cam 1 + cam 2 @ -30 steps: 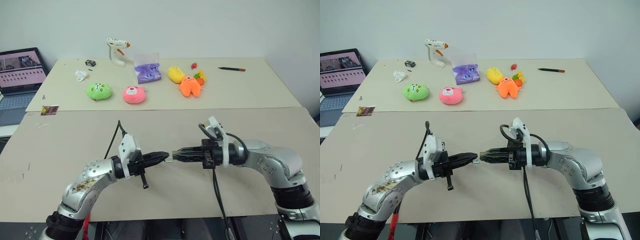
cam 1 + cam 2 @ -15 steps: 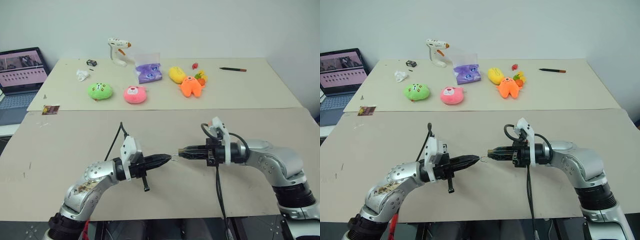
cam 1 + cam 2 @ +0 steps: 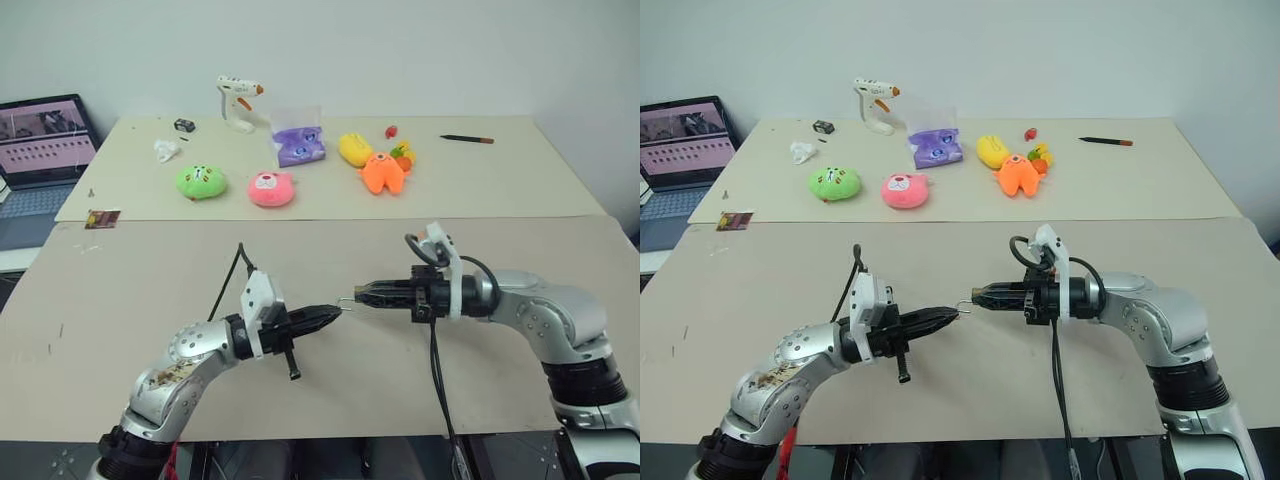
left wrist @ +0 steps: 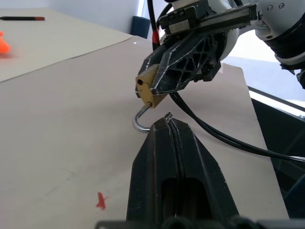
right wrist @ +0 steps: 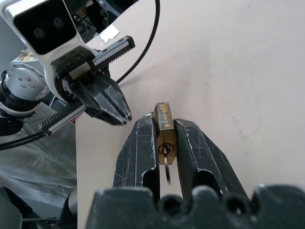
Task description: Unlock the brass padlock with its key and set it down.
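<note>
Brass padlock (image 5: pixel 164 128) clamped in right tool (image 5: pixel 165 125), key (image 5: pixel 167 167) inserted.

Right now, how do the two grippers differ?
The right gripper is clamped on the brass padlock, key in its keyhole; the left gripper is pinched fully shut with nothing between its fingers. The right one's fingers stay apart by the padlock's width; the left's touch. The open shackle points from the right gripper toward the left. Both hang above the table, tip to tip.
</note>
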`<state>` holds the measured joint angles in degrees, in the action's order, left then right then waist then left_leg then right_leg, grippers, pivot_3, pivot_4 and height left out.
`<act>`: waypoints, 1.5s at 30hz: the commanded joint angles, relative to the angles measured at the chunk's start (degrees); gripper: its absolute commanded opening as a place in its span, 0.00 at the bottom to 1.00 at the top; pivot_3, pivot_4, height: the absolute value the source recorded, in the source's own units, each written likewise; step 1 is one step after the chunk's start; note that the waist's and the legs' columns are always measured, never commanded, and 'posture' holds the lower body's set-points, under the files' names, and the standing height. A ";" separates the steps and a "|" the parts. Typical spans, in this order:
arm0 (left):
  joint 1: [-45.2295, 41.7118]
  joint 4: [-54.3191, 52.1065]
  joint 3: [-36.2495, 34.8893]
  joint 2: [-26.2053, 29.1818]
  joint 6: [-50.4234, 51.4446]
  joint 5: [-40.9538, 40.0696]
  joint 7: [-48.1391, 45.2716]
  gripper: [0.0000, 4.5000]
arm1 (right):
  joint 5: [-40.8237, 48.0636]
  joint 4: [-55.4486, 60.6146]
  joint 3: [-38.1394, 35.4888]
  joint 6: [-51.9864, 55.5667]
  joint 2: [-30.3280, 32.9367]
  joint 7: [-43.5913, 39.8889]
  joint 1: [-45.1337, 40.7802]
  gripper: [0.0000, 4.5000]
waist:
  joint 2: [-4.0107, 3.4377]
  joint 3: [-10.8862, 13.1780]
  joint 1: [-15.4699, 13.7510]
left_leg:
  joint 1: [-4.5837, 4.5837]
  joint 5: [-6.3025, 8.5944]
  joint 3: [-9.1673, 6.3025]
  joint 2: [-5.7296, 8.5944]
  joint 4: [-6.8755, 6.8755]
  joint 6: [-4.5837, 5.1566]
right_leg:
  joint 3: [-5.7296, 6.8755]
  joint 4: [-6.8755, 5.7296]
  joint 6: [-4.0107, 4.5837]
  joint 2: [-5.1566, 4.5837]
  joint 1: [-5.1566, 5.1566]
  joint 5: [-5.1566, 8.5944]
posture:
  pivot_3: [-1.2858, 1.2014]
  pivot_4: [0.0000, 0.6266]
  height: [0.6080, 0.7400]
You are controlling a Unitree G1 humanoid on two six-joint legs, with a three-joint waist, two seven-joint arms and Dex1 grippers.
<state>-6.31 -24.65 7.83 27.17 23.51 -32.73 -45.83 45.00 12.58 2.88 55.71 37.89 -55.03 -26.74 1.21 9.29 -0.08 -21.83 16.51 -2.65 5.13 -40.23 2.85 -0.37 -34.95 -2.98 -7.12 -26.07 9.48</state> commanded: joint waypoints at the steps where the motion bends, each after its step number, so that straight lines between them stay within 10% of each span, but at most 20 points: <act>1: -1.19 -1.94 -3.75 0.59 -1.82 0.16 0.87 0.01 | -1.77 -2.00 -0.31 -2.24 1.84 -2.57 -0.84 0.02 | 0.00 0.00 -0.08 | -0.01 0.00 0.01 0.00 0.00 0.00 | 0.00 0.01 0.00 0.00 -0.01 0.00 | 0.52 0.24 1.00; 12: 2.73 0.61 -10.91 8.69 -10.51 5.54 -4.97 0.01 | -3.14 -6.87 2.48 -1.20 5.26 -11.96 -3.59 0.02 | 0.00 0.00 0.05 | 0.00 0.00 0.05 -0.01 0.05 0.00 | -0.02 0.04 0.01 0.01 -0.03 0.00 | 0.52 0.24 1.00; 25: 9.76 -2.35 -11.53 10.34 -18.10 9.47 -7.34 0.99 | -12.33 -16.18 16.65 0.26 0.59 -14.99 -12.54 0.02 | 0.00 0.00 0.14 | 0.00 0.01 0.04 -0.05 0.06 0.01 | -0.01 0.06 0.02 0.00 -0.04 0.01 | 0.52 0.24 1.00; 29: 11.49 -3.84 -10.32 10.24 -16.23 9.70 -6.33 0.99 | -16.11 -24.03 19.21 0.99 -5.22 -12.27 -17.37 0.02 | 0.00 0.00 0.57 | -0.03 -0.01 0.05 -0.04 0.07 -0.04 | -0.02 0.04 0.04 0.00 -0.10 0.00 | 0.52 0.24 1.00; 41: 12.96 -6.60 -7.57 7.13 -14.91 10.50 -2.48 1.00 | -23.68 -42.13 17.34 -5.99 1.24 -19.85 -22.14 0.98 | -0.01 0.00 -0.13 | 0.16 -0.01 -0.05 0.02 0.07 -0.03 | 0.05 0.02 0.05 -0.04 0.11 -0.01 | 0.52 0.24 1.00; 45: 11.22 -4.93 -7.17 6.06 -15.42 12.41 -0.48 1.00 | -25.44 -41.06 14.63 -19.74 8.40 -26.98 -18.29 0.98 | -0.01 0.00 -0.57 | 0.17 -0.01 -0.03 0.02 0.08 -0.03 | 0.10 0.05 0.05 -0.04 0.12 -0.01 | 0.52 0.24 1.00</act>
<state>5.76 -28.93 1.08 33.52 8.86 -20.35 -47.22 20.45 -30.10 19.29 42.59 44.65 -78.68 -46.31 1.20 9.29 -0.65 -21.72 16.49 -2.67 5.14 -40.09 2.80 -0.29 -34.88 -2.93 -7.14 -26.00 9.47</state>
